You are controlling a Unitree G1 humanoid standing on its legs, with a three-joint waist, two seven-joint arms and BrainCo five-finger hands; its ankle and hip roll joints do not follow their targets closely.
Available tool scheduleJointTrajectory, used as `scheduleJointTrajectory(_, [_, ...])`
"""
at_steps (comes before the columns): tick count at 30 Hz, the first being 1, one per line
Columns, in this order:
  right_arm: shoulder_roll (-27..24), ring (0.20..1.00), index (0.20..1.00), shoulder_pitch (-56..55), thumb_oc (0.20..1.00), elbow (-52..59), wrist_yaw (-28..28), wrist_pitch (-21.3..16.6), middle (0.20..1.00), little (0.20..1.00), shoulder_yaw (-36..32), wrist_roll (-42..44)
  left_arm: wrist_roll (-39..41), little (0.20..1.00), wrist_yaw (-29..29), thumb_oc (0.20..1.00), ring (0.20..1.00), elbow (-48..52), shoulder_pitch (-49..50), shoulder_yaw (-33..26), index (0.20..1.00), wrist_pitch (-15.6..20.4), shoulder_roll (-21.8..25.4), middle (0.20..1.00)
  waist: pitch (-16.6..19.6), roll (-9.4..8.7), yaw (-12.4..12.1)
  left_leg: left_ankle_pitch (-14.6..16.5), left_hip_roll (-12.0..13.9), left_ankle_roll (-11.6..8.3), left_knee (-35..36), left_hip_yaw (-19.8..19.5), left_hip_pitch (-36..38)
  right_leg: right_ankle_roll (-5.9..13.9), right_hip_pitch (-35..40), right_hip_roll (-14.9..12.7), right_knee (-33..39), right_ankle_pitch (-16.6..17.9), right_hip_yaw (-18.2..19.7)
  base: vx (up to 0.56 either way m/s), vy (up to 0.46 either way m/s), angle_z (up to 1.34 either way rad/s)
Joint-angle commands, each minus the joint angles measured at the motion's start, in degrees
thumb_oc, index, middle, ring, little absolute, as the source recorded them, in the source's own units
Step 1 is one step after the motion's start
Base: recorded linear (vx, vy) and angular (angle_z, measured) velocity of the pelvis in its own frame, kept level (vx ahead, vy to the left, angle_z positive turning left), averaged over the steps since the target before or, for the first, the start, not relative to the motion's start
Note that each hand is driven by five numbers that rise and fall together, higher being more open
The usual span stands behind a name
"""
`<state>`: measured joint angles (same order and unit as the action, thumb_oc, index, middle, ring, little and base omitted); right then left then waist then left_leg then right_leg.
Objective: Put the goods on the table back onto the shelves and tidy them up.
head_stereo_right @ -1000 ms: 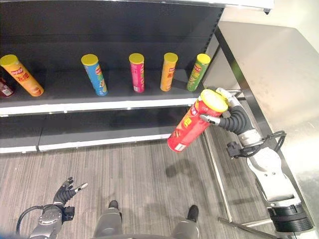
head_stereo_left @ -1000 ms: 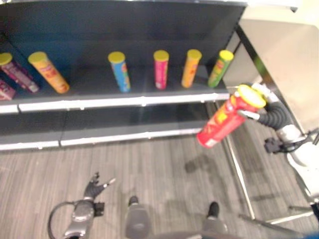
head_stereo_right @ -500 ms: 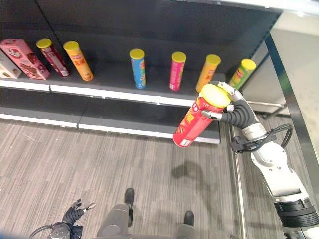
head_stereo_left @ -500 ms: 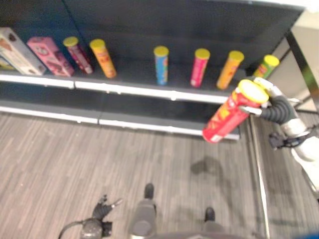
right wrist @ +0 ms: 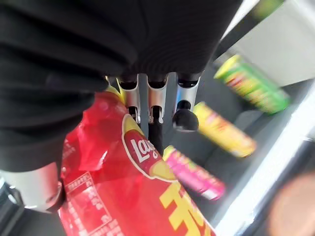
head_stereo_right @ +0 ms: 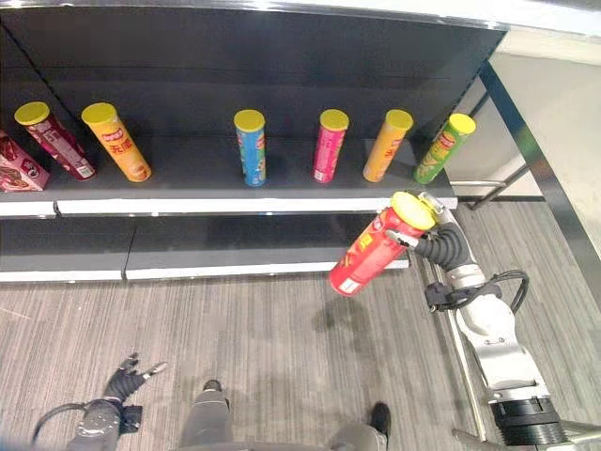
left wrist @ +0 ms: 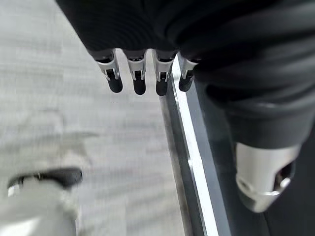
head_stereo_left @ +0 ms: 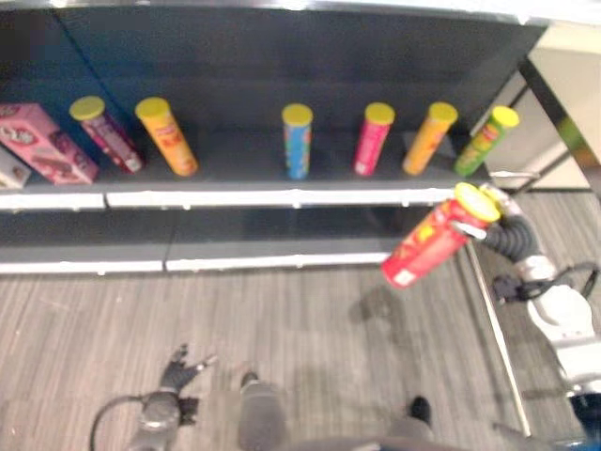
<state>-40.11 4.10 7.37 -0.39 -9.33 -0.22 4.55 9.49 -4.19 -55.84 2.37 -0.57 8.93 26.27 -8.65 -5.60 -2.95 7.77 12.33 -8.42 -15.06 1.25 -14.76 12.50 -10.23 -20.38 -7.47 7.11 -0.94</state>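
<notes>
Six cans stand along the shelf (head_stereo_right: 235, 205); our right hand (head_stereo_right: 424, 230) grips the red can (head_stereo_right: 376, 248) unshelved, left hand (head_stereo_right: 125, 383) hangs open-fingered.

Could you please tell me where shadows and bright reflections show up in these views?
Right eye view: the red can, held in the right hand, throws a soft shadow on the floor just below it, and the shelf's front edge shines pale. Left wrist view: a bright strip gleams past the left hand.
</notes>
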Motion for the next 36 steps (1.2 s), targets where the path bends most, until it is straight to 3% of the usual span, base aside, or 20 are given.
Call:
scheduleJointTrajectory(1, [-6.7,0.2,0.2,9.0,0.2,2.5,-1.2,-4.0,0.2,0.2,-0.5,2.3,-3.7,1.0,0.7,1.0,1.0,-0.8,1.3,0.6,1.0,-0.1,0.6,1.0,1.9,-0.51,0.3,-6.5,-4.2,1.5,18.0,3.0,9.3,-0.72,4.4,13.9,5.3,-6.3,1.3,0.09,0.432,-0.38])
scheduleJointTrajectory(4, [-7.1,0.2,0.2,10.6,0.2,1.1,-1.5,-4.4,0.2,0.2,0.8,2.3,-2.8,1.0,0.1,1.0,1.0,-2.1,0.6,-0.2,1.0,-0.6,-1.0,1.0,0.1,-0.9,0.5,-4.8,-8.3,3.07,17.4,2.2,10.8,-2.04,1.5,19.8,6.1,-7.4,1.6,0.1,0.312,-0.24])
scheduleJointTrajectory(7, [-8.5,0.2,0.2,10.8,0.2,2.6,-1.6,-3.4,0.2,0.2,0.5,2.1,-1.8,1.0,0.3,1.0,1.0,0.3,0.7,1.1,1.0,0.1,-3.8,1.0,-1.5,0.11,0.8,-1.9,-11.3,3.86,12.6,0.7,11.2,-3.43,2.5,18.9,5.2,-8.1,0.7,0.19,0.237,0.09])
scheduleJointTrajectory(10, [-8.9,0.2,0.2,12.2,0.2,1.7,-1.8,-3.5,0.2,0.2,1.4,2.1,-1.1,1.0,0.6,1.0,1.0,3.3,1.0,3.3,1.0,0.5,-6.0,1.0,-3.1,1.14,0.0,-3.4,-11.7,0.36,-0.1,1.4,6.2,-4.1,4.5,16.3,6.3,-8.8,-1.4,0.13,0.215,0.34])
scheduleJointTrajectory(12, [-9.3,0.2,0.2,12.5,0.2,1.1,-1.9,-3.1,0.2,0.2,1.7,2.0,-0.9,1.0,0.8,1.0,1.0,4.7,1.0,4.1,1.0,0.5,-6.3,1.0,-3.3,1.61,-0.2,-3.4,-8.8,-0.8,-3.9,2.7,2.2,-3.34,6.0,14.2,8.1,-9.2,-2.2,0.16,0.259,0.41])
scheduleJointTrajectory(14, [-9.0,0.2,0.2,12.3,0.2,1.0,-1.8,-3.0,0.2,0.2,1.7,2.0,-1.0,1.0,0.7,1.0,1.0,4.8,1.5,3.5,1.0,0.4,-5.8,1.0,-1.8,1.48,-0.4,-2.1,-5.3,-0.12,1.5,3.3,2.0,-2.0,6.7,12.0,9.4,-9.4,-2.2,0.27,0.293,0.2])
scheduleJointTrajectory(17, [-8.1,0.2,0.2,11.7,0.2,0.6,-2.5,-3.1,0.2,0.2,1.3,1.7,-0.6,1.0,-0.4,1.0,1.0,4.5,2.2,2.5,1.0,0.6,-5.0,1.0,-0.4,1.89,-1.2,-6.9,0.4,-1.63,8.6,0.5,0.2,-0.64,7.8,8.4,9.9,-10.1,-0.6,0.29,0.411,-0.13])
scheduleJointTrajectory(21, [-7.6,0.2,0.2,10.1,0.2,-1.5,-4.0,-3.0,0.2,0.2,0.7,0.6,-0.1,1.0,-2.1,1.0,1.0,3.2,2.9,2.0,1.0,1.2,-4.2,1.0,1.3,2.65,-1.8,-14.5,8.5,-5.65,11.6,-4.2,-4.0,2.21,10.4,0.9,9.4,-10.5,1.8,0.44,0.745,-0.16])
scheduleJointTrajectory(22, [-6.3,0.2,0.2,9.4,0.2,-1.8,-4.3,-2.8,0.2,0.2,1.0,1.1,0.5,1.0,-2.7,1.0,1.0,3.5,3.6,2.3,1.0,1.2,-3.7,1.0,2.0,3.13,-2.1,-16.7,12.2,-6.58,10.9,-5.5,-5.2,2.5,11.5,-2.9,9.3,-9.5,2.5,0.47,0.878,-0.01])
scheduleJointTrajectory(23, [-6.2,0.2,0.2,9.4,0.2,-1.8,-4.3,-2.8,0.2,0.2,1.1,1.1,0.5,1.0,-2.7,1.0,1.0,3.6,3.7,2.3,1.0,1.2,-3.7,1.0,1.9,3.05,-2.2,-16.5,12.2,-6.58,10.8,-5.4,-5.1,2.5,11.7,-2.9,9.4,-9.5,2.5,0.45,0.935,-0.16])
scheduleJointTrajectory(24, [-5.2,0.2,0.2,9.3,0.2,-2.2,-4.0,-2.8,0.2,0.2,2.5,1.0,1.1,1.0,-3.8,1.0,1.0,3.8,4.7,2.1,1.0,1.9,-3.5,1.0,1.8,2.91,-2.9,-16.2,13.6,-6.58,9.7,-6.2,-4.8,2.5,11.4,-4.8,9.1,-7.3,3.2,0.27,0.656,-0.37])
scheduleJointTrajectory(25, [-5.0,0.2,0.2,9.4,0.2,-2.3,-3.7,-2.8,0.2,0.2,2.7,1.2,0.8,1.0,-2.9,1.0,1.0,4.1,5.5,2.2,1.0,1.6,-3.8,1.0,2.2,2.87,-2.8,-12.7,14.6,-6.58,7.3,-5.7,-2.8,2.5,11.8,-7.4,10.4,-2.9,4.5,0.35,0.938,-0.48])
scheduleJointTrajectory(26, [-3.8,0.2,0.2,9.4,0.2,-3.2,-3.0,-2.0,0.2,0.2,3.0,1.0,0.0,1.0,-2.4,1.0,1.0,3.3,6.0,2.0,1.0,1.4,-4.0,1.0,2.2,2.89,-2.6,-8.3,14.5,-6.58,3.6,-4.5,-1.1,2.5,11.6,-8.9,10.4,1.2,3.4,0.27,0.914,-0.8])
scheduleJointTrajectory(28, [-2.1,0.2,0.2,6.9,0.2,-2.9,-2.3,-1.4,0.2,0.2,1.9,-0.6,-1.3,1.0,-2.5,1.0,1.0,3.4,4.3,2.2,1.0,0.8,-2.8,1.0,1.4,3.14,-1.3,-5.0,12.0,-6.58,-2.7,-2.5,-3.3,2.5,9.2,-11.8,10.3,10.5,3.2,0.16,0.829,-0.7])
scheduleJointTrajectory(30, [-1.6,0.2,0.2,6.3,0.2,-2.2,-2.4,-1.8,0.2,0.2,1.3,-0.3,-1.2,1.0,-2.1,1.0,1.0,3.6,2.9,2.2,1.0,1.2,-1.7,1.0,1.5,3.0,-0.4,-4.5,11.1,-6.58,-0.8,-1.0,-2.4,2.5,7.8,-11.7,9.7,10.6,1.8,0.1,0.561,-0.11])
scheduleJointTrajectory(31, [0.2,0.2,0.2,4.3,0.2,-1.2,-2.7,-1.5,0.2,0.2,-0.3,0.2,-1.7,1.0,-1.9,1.0,1.0,3.5,1.7,2.3,1.0,0.4,-0.6,1.0,1.0,2.38,0.3,-5.4,7.4,-5.43,1.0,-0.8,-3.2,2.38,6.9,-7.2,8.0,9.6,3.5,0.1,0.501,0.16])
scheduleJointTrajectory(32, [-0.6,0.2,0.2,4.5,0.2,-1.1,-2.5,-1.6,0.2,0.2,-0.7,0.3,-2.3,1.0,-1.5,1.0,1.0,3.3,1.0,2.0,1.0,0.7,0.5,1.0,1.9,1.92,0.7,-6.9,5.6,-4.25,7.8,-0.5,-1.7,2.02,5.5,-3.1,6.7,8.8,6.3,0.14,0.684,0.48])
scheduleJointTrajectory(34, [-1.2,0.2,0.2,6.1,0.2,-0.3,-2.8,-2.3,0.2,0.2,-0.2,0.2,-1.6,1.0,-1.4,1.0,1.0,3.2,0.6,1.7,1.0,0.5,0.8,1.0,2.1,0.83,0.8,-8.6,2.1,-2.22,14.5,0.6,0.7,1.7,4.8,3.5,5.7,5.0,5.7,0.08,0.54,0.75])
scheduleJointTrajectory(35, [-1.6,0.2,0.2,7.3,0.2,-0.3,-2.9,-2.9,0.2,0.2,-0.1,1.1,-2.0,1.0,-0.6,1.0,1.0,2.7,0.5,2.1,1.0,0.1,0.4,1.0,1.5,0.5,0.8,-9.6,-1.7,0.11,18.9,0.4,3.3,-0.2,3.4,11.8,4.2,-3.6,6.7,0.04,0.565,0.53])
scheduleJointTrajectory(36, [-1.8,0.2,0.2,8.4,0.2,-1.1,-3.4,-3.1,0.2,0.2,0.6,1.4,-2.1,1.0,-0.8,1.0,1.0,2.4,0.0,2.3,1.0,-0.1,0.1,1.0,0.7,0.52,0.7,-9.4,-3.7,0.86,19.2,-0.2,4.1,-0.39,2.7,15.3,4.1,-6.1,7.6,0.04,0.454,0.27])
